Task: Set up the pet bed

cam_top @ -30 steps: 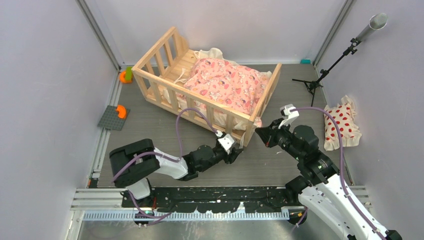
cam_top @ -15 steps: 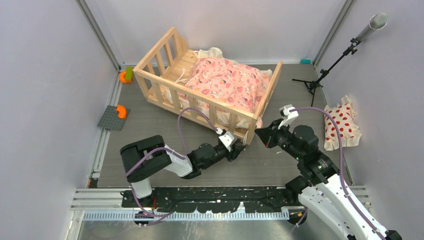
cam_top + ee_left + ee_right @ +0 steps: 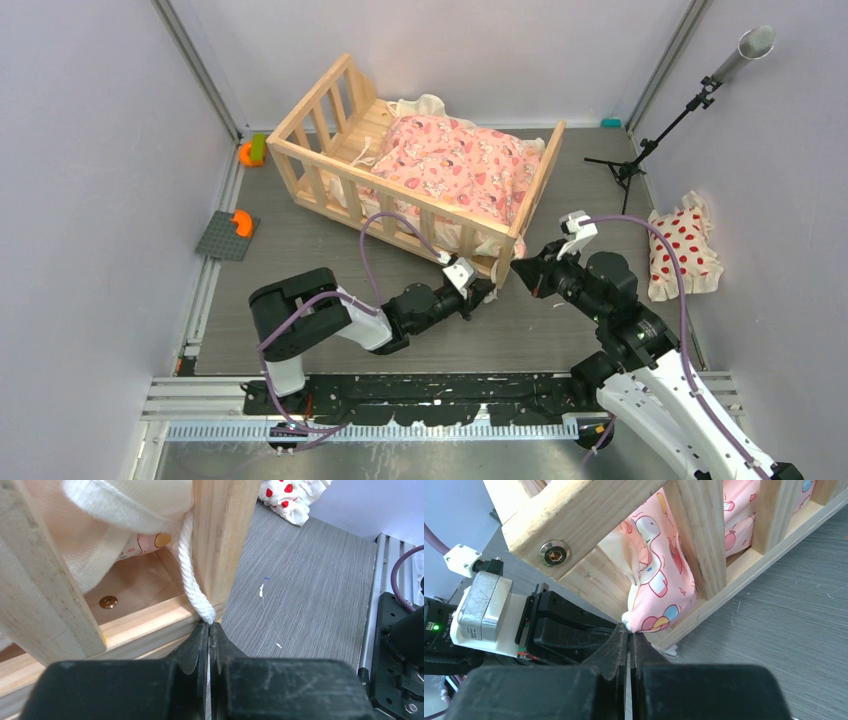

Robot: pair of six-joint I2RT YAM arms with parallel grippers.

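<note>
The pet bed (image 3: 390, 188), a light wood crib with slatted rails, stands at the back centre with the pink cartoon-print cushion (image 3: 455, 165) inside it. Both grippers meet at its near right corner post (image 3: 222, 540). My left gripper (image 3: 487, 290) is shut on a cream tie cord (image 3: 189, 570) that runs down the post; its tips (image 3: 209, 626) touch the base rail. My right gripper (image 3: 518, 268) is shut, its tips (image 3: 629, 630) pinching the white tie end (image 3: 626, 615) under the cushion's corner (image 3: 664, 570). The white pillow with red dots (image 3: 683, 250) lies at the right wall.
A black tripod stand (image 3: 640, 150) with a grey tube stands at the back right. An orange and green toy (image 3: 250, 152) and a grey plate with an orange piece (image 3: 225, 237) lie along the left wall. Walls close in on three sides.
My left gripper has shifted slightly and closed at the bed's near right corner post. The right gripper has barely moved.
</note>
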